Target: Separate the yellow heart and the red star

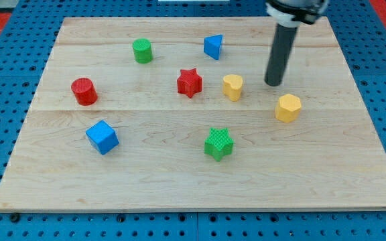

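Observation:
The red star (pixel 189 82) lies near the middle of the wooden board (pixel 79 187). The yellow heart (pixel 232 87) lies just to its right, with a small gap between them. My tip (pixel 273 84) rests on the board to the right of the yellow heart, about a block's width away, touching no block.
A yellow hexagon (pixel 288 108) lies right of and below my tip. A blue triangle (pixel 212 47) and a green cylinder (pixel 142 50) lie near the view's top. A red cylinder (pixel 84 91) and a blue cube (pixel 102 136) lie at the left. A green star (pixel 218 144) lies below the middle.

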